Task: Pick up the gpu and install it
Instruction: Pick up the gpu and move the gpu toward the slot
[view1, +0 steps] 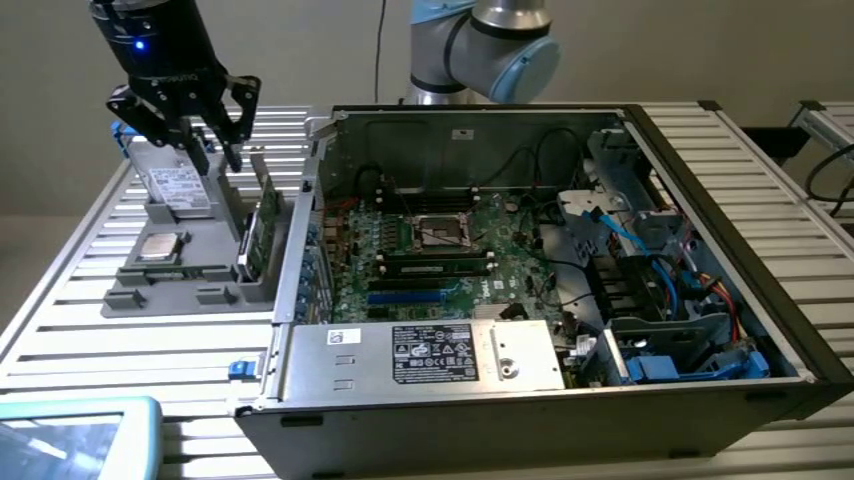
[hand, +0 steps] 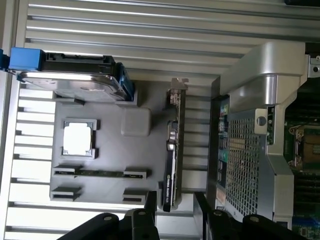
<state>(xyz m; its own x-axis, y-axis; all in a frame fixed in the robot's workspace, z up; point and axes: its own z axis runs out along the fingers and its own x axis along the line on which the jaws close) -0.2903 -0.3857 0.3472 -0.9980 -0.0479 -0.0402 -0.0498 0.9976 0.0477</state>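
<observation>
Nearest in the exterior view is the computer case (view1: 534, 430). It lies on its side on the slatted bench (view1: 80, 250) with the panel off, so its insides face upward, presumably so that parts can be pushed straight down into it. Inside, the power supply (view1: 427, 352) sits at the front. Behind it is the motherboard (view1: 441, 250), with its blue expansion slots (view1: 400, 297) bare.

Just beside the case, on the exterior view's left, is a grey parts holder (view1: 160, 275) (hand: 110, 150). It carries a processor chip (view1: 160, 247) (hand: 78, 138), a memory stick (hand: 100, 173) and a hard drive (view1: 174, 185) (hand: 75, 82).

The gpu (view1: 263, 225) (hand: 172, 150) stands on its long edge in a slot along the holder's case-side edge. That posture seems meant to leave both faces free for fingers to close on.

Farther back, the pincer (view1: 218, 155) (hand: 175, 200) hovers above the holder's far end, near the hard drive. It is released, with its fingers spread and nothing between them. In the wrist view the gap between the fingers lines up with the card's thin edge below, so the card is not yet touched.
</observation>
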